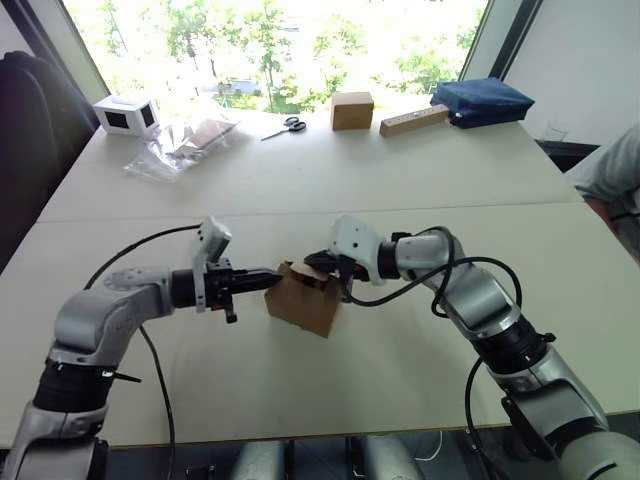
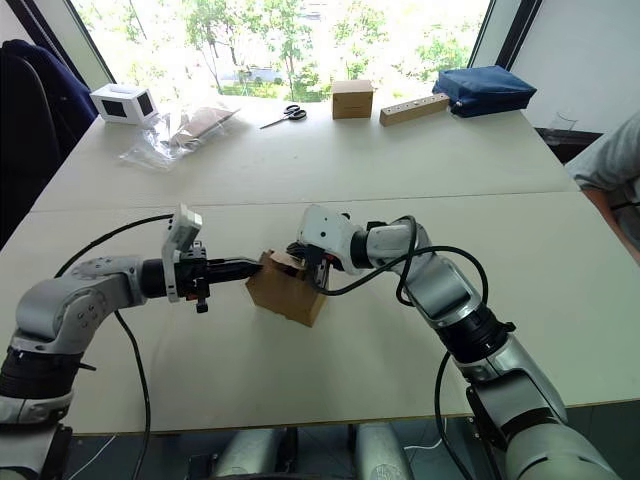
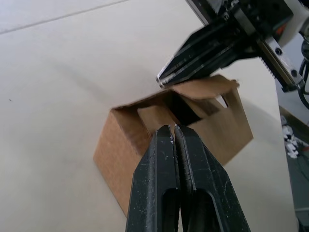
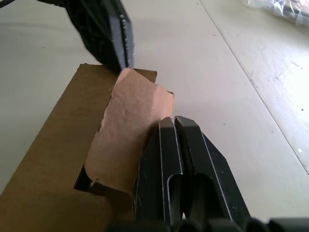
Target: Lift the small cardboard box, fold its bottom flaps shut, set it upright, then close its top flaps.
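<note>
Both grippers sit at the near-centre of the table, one on each side of the small cardboard box point(image 1: 303, 298). Left gripper point(image 1: 274, 279) — jaws fully together, nothing between them, tips against the box's left top edge by an inner flap. Right gripper point(image 1: 327, 268) — jaws also together, holding nothing, tips pressing on a raised flap at the box's right top.

Table point(image 1: 300, 190) is pale, two slabs with a seam running left-right. Far side: white box with dark panels point(image 1: 125, 115), clear plastic bag point(image 1: 180, 140), scissors point(image 1: 287, 126), smaller tan cube point(image 1: 351, 110), wooden block point(image 1: 413, 120), blue pouch point(image 1: 481, 101). Windows behind, trees outside. Person's sleeve point(image 1: 612, 170) at far right.

Box rests on the table tilted, open end up and toward the far side, flaps partly folded in; no clear long axis.
</note>
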Controlling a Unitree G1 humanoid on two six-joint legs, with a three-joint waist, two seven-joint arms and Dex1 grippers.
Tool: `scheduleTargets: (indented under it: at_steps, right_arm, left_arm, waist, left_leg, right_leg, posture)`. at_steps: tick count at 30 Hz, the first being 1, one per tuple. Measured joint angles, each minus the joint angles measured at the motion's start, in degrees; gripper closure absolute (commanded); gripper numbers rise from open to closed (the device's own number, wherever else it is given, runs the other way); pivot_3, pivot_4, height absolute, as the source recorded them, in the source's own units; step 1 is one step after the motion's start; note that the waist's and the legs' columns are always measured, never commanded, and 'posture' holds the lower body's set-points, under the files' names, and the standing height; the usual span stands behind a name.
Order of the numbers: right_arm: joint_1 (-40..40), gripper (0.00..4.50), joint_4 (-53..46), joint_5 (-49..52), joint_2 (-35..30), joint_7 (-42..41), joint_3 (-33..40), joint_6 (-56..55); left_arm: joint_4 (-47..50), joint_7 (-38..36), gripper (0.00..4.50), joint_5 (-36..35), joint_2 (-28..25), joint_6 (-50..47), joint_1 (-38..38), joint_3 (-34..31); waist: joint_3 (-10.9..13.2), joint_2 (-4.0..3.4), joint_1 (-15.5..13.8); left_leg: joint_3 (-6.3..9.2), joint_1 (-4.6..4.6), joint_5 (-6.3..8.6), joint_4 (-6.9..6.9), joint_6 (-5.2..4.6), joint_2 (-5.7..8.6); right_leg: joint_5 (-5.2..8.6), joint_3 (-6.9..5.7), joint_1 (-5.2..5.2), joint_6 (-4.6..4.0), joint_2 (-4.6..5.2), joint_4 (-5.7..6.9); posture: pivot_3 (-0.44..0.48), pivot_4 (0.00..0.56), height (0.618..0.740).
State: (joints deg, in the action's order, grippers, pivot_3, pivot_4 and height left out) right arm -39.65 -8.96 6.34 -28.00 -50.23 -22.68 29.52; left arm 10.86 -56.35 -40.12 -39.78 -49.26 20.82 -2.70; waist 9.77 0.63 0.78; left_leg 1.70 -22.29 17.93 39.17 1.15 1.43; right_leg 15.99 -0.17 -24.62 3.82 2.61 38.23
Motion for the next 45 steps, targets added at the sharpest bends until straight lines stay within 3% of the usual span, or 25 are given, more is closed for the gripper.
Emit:
scheduleTargets:
  at_steps: [21, 36, 45]
  right_arm:
    - [3.94, 4.5, -7.3, 0.77, -0.72, 0.31, 0.57, 5.2]
    - [4.46, 4.5, -8.95, 0.69, -0.72, 1.03, 0.52, 6.43]
    - [4.46, 4.5, -10.6, 0.7, -0.73, 1.46, 0.53, 6.88]
  left_arm:
    - [-0.24, -1.14, 4.43, 0.6, 0.58, 2.12, -1.63, 1.55]
    - [-15.02, -4.75, 4.43, 2.8, 4.73, 8.35, 4.96, 0.75]
    - [-18.2, -6.83, 4.43, 4.62, 6.11, 9.9, 8.83, 1.77]
  waist:
    - [0.0, 0.0, -0.1]
    - [0.0, 0.0, -0.08]
    - [0.0, 0.0, -0.03]
  left_leg:
    - [0.01, 0.0, 0.16, -0.01, -0.28, 0.0]
    - [0.0, 0.0, 0.14, 0.0, -0.25, 0.01]
    - [0.0, 0.0, 0.14, 0.0, -0.25, 0.01]
  right_leg:
    - [0.0, 0.0, 0.02, 0.0, 0.01, -0.02]
    - [0.0, -0.01, 0.01, 0.0, -0.01, -0.02]
    - [0.0, -0.01, 0.01, 0.0, -0.01, -0.01]
  posture:
    - [0.0, 0.15, 0.74]
    - [0.0, 0.15, 0.74]
    - [0.0, 0.15, 0.74]
